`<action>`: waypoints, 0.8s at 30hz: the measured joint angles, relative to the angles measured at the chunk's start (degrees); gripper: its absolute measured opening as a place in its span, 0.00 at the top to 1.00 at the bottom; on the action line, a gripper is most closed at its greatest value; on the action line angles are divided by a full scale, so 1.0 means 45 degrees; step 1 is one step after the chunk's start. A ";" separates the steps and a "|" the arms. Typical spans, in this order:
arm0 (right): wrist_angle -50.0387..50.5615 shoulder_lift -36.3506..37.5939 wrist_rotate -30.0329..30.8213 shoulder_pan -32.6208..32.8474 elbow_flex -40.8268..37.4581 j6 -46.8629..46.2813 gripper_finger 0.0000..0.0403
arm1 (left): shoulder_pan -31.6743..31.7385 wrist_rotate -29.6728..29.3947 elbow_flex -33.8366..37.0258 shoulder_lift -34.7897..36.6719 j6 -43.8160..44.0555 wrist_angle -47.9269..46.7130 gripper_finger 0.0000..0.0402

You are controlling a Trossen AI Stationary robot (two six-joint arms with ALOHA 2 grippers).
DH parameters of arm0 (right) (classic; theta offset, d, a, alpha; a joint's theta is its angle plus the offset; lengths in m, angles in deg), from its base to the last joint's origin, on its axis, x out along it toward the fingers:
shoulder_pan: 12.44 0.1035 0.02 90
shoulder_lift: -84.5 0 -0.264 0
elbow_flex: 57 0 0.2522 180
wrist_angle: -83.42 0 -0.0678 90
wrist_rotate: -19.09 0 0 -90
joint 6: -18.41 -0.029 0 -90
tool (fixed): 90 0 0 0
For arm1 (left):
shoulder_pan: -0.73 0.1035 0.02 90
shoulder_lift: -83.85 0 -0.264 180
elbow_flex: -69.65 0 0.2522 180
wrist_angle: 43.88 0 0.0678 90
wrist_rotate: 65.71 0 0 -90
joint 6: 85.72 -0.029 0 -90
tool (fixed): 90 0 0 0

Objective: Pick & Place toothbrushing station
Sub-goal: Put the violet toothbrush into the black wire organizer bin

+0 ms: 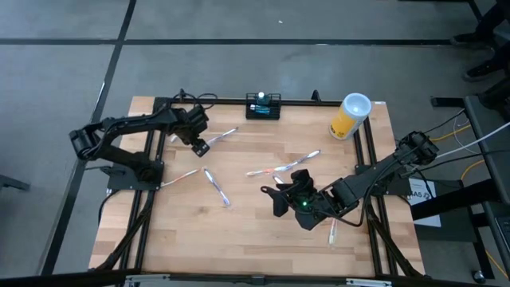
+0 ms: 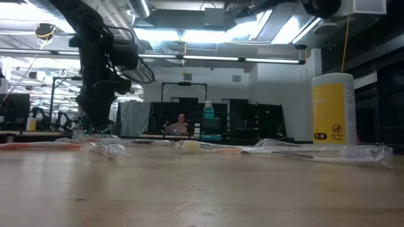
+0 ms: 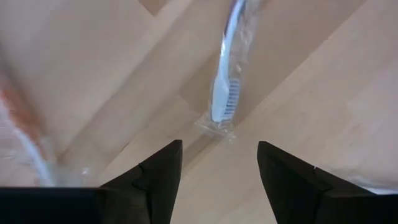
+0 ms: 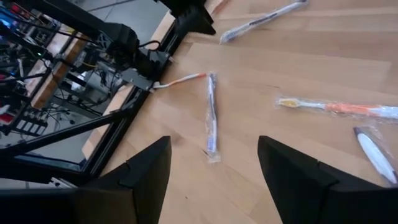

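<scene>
At table's back edge, toothbrushing station (image 1: 263, 106) contents unclear; left tool (image 1: 201, 147), right tool (image 1: 279, 199) agape, empty.

- The left arm (image 1: 131, 135) is made of dark, almost black links with rounded joint housings, and it stands on a flat dark base plate.
- A thin black cable makes loops near its wrist.
- The left gripper (image 3: 217, 180) has two matte black fingers (image 3: 158, 177) with angular, wedge-like faces.
- The right arm (image 1: 382, 171) has the same dark, blocky links; white and yellow cables run beside its base.
- A small green light (image 1: 304, 204) glows on its wrist.
- The right gripper (image 4: 214, 177) also has two black fingers (image 4: 143, 174), broad and faceted, with sharp edges.
</scene>
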 joint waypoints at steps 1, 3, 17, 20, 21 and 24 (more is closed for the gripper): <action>-0.0096 0.0000 0.0032 0.0000 0.0000 0.0008 0.40 | -0.0001 0.0030 0.0005 -0.0182 -0.0118 0.0051 0.49; -0.0196 0.0000 0.0204 0.0000 0.0000 0.0008 0.40 | -0.0005 0.0066 0.0005 -0.0546 -0.0315 0.0347 0.49; -0.0817 0.0000 0.0669 0.0022 0.0000 0.0193 0.40 | -0.0335 0.0188 -0.0063 -0.2683 -0.0419 0.0951 0.51; -0.0861 0.0000 0.0669 0.0024 0.0000 0.0188 0.40 | -0.0433 -0.0014 -0.0058 -0.2796 -0.0375 0.0867 0.57; -0.0871 0.0000 0.0669 0.0024 0.0000 0.0193 0.40 | -0.0475 -0.0077 -0.0049 -0.2744 -0.0374 0.0868 0.61; -0.0986 0.0000 0.0671 0.0024 0.0000 0.0190 0.40 | -0.0486 -0.0054 0.0013 -0.2383 -0.0413 0.0858 0.77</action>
